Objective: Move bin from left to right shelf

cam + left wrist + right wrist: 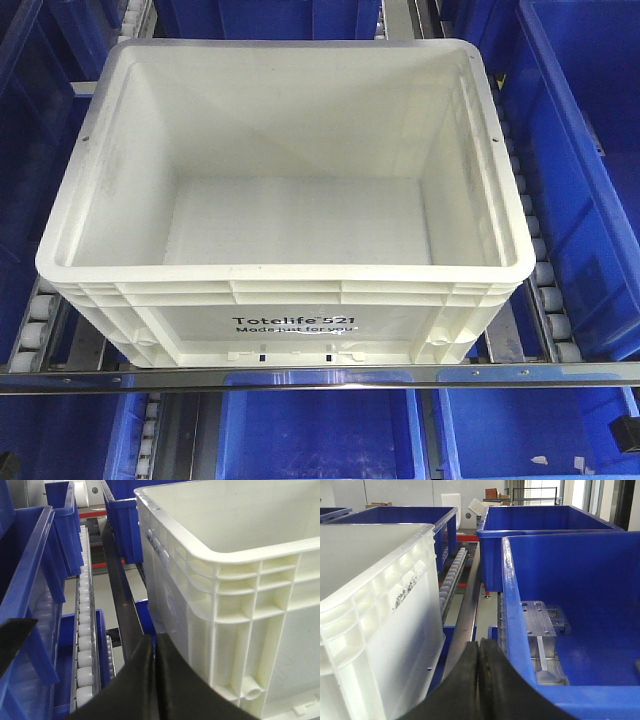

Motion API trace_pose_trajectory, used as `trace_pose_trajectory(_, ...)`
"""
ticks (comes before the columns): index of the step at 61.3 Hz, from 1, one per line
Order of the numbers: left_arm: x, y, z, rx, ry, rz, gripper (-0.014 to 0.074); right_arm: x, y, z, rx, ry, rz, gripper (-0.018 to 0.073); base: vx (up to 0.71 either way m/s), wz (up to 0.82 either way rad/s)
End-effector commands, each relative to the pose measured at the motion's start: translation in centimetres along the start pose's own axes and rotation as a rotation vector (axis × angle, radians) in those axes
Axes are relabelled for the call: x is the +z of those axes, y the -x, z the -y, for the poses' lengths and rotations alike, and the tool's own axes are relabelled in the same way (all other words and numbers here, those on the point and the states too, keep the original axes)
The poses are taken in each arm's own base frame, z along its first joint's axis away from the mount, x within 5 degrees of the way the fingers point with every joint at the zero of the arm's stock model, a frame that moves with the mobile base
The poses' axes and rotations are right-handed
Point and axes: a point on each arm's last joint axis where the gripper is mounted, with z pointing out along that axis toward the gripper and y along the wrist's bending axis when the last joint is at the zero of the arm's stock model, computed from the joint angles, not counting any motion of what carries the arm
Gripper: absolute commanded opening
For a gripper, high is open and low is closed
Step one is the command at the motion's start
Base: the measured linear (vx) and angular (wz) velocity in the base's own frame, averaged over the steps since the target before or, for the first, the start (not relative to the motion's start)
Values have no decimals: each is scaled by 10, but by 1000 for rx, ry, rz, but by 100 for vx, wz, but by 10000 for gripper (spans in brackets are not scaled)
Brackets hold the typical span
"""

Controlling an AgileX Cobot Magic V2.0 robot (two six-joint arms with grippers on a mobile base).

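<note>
White bin [290, 180] sits upright on a roller shelf lane, centre of the front view, empty inside, ribbed rim, black "Totelife 521 Made just for you" print on its near side wall; lower print line partly smeared, hard to read. Its base and the rollers under it are hidden. Metal front rail [320, 376] runs just in front. Blue bins [590, 170] flank it left and right, cropped by the frame; more blue bins below, cut off. Left gripper [155, 680] hangs beside the bin's left near corner, black fingers pressed together, holding nothing. Right gripper [478, 680] sits between bin's right wall and the neighbouring blue bin, fingers also pressed together, bases cropped at bottom edge.
</note>
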Motion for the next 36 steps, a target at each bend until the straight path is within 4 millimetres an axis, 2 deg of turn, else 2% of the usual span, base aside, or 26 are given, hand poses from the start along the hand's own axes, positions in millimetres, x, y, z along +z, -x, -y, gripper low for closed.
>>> trace_pose_trajectory(1,-2,13,-1,-6,10,98,-8,0,0,0,-13,-7,58,-8,0,0)
trace_pose_trajectory(36,-2,13,-1,-6,10,98,-8,0,0,0,-13,-7,58,-8,0,0)
